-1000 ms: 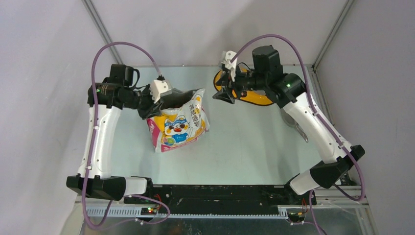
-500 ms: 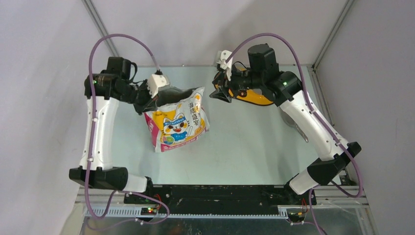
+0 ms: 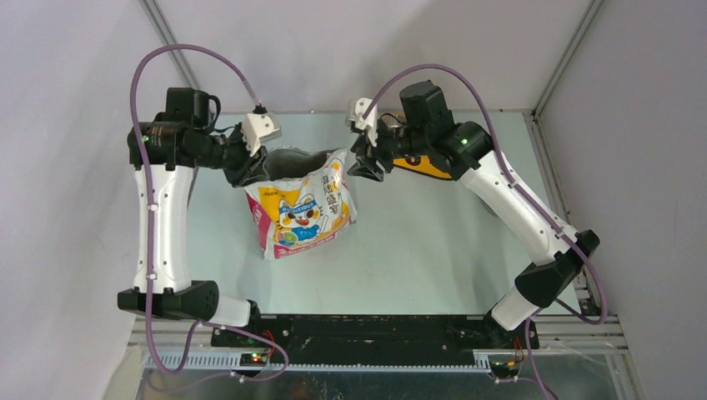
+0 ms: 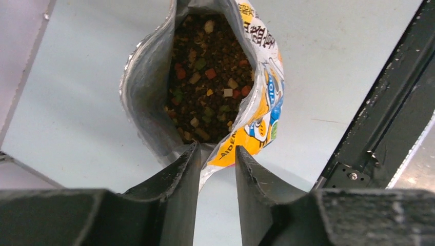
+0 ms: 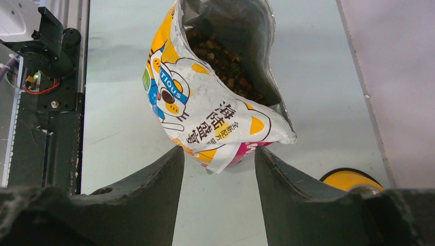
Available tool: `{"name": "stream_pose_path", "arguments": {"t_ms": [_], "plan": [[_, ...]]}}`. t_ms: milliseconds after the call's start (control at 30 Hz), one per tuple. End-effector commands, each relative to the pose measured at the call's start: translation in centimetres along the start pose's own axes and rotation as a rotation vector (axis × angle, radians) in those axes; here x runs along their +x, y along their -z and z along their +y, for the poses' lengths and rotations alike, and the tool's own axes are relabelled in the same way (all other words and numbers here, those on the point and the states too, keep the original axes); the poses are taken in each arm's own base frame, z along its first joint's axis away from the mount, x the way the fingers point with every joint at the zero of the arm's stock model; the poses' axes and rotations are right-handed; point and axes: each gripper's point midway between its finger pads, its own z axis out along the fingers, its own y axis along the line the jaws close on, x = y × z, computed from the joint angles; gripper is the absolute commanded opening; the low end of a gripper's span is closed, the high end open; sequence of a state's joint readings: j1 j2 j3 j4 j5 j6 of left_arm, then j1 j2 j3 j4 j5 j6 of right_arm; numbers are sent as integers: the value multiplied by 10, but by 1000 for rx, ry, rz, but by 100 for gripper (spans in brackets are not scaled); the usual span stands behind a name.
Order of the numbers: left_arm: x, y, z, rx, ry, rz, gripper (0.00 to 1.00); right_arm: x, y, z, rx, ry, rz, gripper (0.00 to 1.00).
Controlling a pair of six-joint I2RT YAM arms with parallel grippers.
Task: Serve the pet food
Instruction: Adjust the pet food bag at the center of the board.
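The glossy white-orange-pink cat bag [image 3: 300, 212] stands open at the table's left centre. Brown and tan kibble with some coloured bits shows inside it in the left wrist view [image 4: 210, 77] and the right wrist view [image 5: 225, 61]. My left gripper [image 3: 244, 171] is at the bag's top left corner. Its fingers [image 4: 218, 147] straddle the corner seam with a gap, and the seam lies against one finger. My right gripper [image 3: 364, 167] is open and empty just off the bag's top right corner [image 5: 219, 151]. The yellow feeder [image 3: 427, 169] is mostly hidden under the right arm.
An edge of the yellow feeder shows beside my right finger [image 5: 351, 180]. A black rail [image 3: 375, 329] runs along the table's near edge. Grey walls and metal frame posts close in the back and sides. A bit of the grey scoop is visible beside my right arm.
My right gripper has swung left from over the yellow feeder to the bag's right corner. My left arm has drawn back and left, and the bag's top left edge has shifted with it.
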State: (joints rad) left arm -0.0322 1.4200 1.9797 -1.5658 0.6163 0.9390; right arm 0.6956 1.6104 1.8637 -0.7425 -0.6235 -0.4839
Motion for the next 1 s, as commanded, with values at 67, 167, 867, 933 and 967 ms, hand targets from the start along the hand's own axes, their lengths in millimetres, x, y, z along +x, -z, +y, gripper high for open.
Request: {"name": "stream_pose_path", "arguments": {"t_ms": [67, 167, 867, 933, 967], "plan": [[8, -8, -20, 94, 33, -9, 43, -22, -7, 4, -12, 86, -31, 56], [22, -19, -21, 130, 34, 25, 43, -21, -17, 16, -39, 109, -5, 56], [25, -21, -22, 137, 40, 33, 0, -1, -5, 30, -37, 113, 40, 57], [21, -16, -26, 127, 37, 16, 0, -1, -5, 30, -39, 114, 39, 57], [20, -14, -28, 125, 37, 10, 0, 0, -6, 29, -38, 112, 41, 57]]}}
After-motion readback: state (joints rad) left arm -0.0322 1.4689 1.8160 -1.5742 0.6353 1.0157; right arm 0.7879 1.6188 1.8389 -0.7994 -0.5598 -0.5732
